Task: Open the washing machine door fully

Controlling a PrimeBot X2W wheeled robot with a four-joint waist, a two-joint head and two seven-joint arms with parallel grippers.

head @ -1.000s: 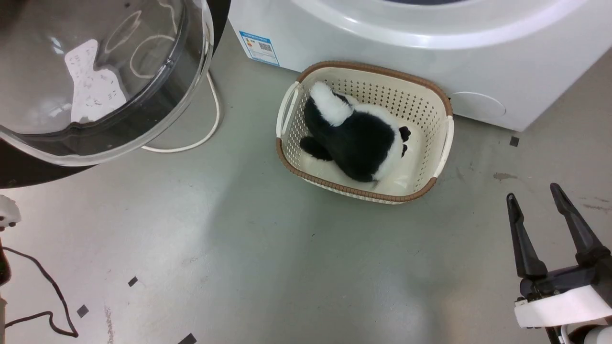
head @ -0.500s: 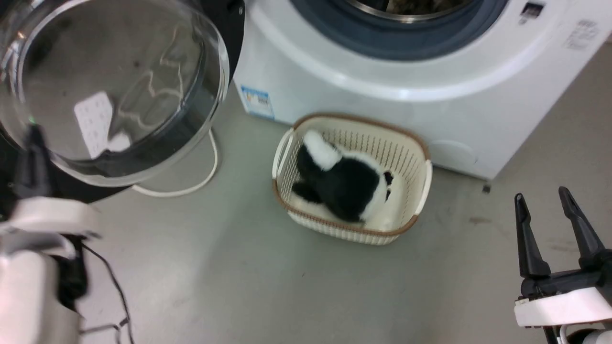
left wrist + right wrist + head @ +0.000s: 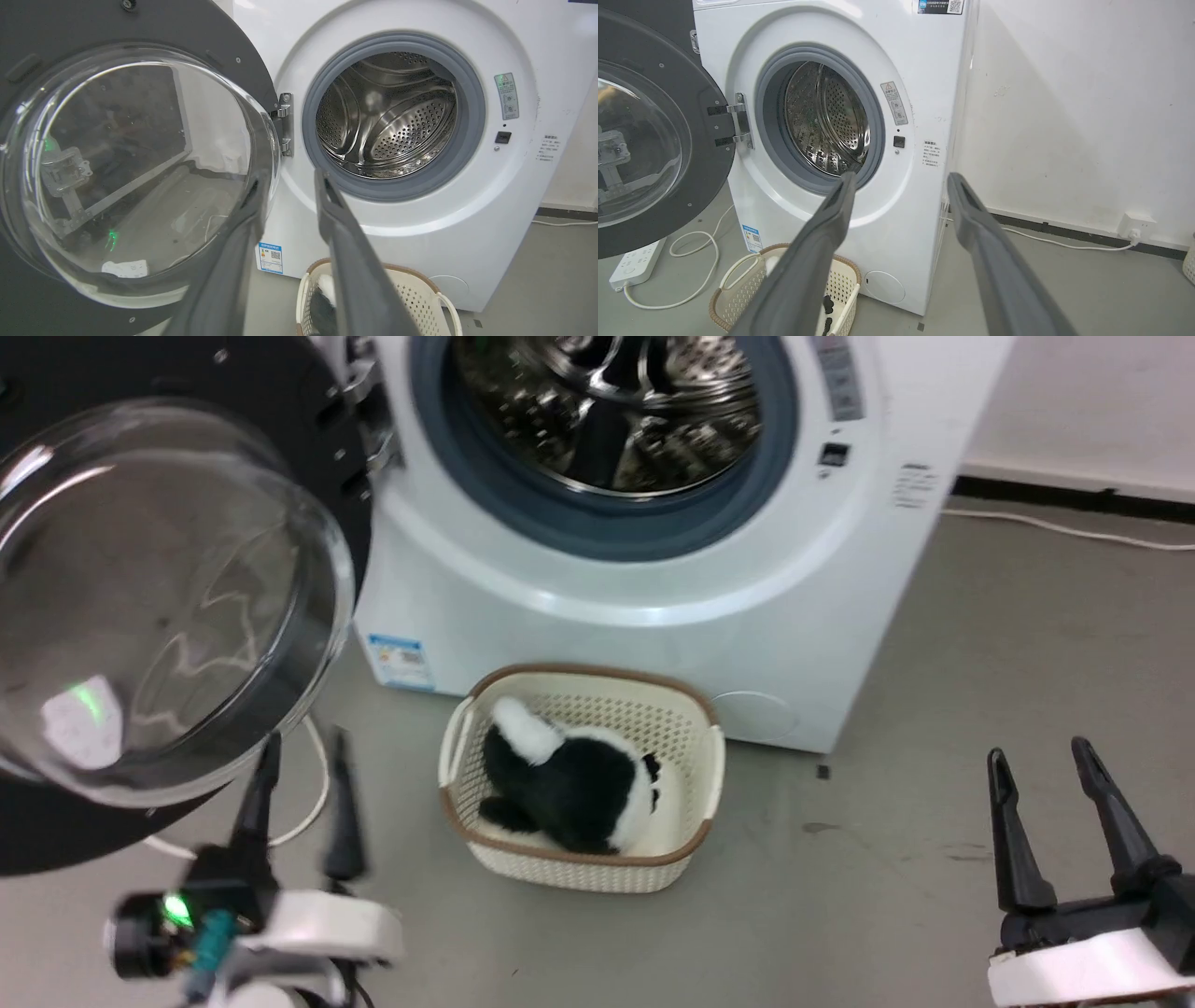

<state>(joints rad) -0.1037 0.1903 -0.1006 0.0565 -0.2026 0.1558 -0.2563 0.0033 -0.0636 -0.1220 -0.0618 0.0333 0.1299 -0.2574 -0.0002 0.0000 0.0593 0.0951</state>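
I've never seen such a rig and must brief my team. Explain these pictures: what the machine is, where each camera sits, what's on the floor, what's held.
It is a wheeled robot with two arms, each ending in a two-fingered gripper. One picture looks down from its head; there the left gripper and right gripper are open, holding nothing. The other two come from wrist cameras looking along each arm's fingers. Ahead stands a white washing machine, its round black door swung open on the robot's left, baring the steel drum. On the floor sits a basket with a black-and-white plush toy inside.
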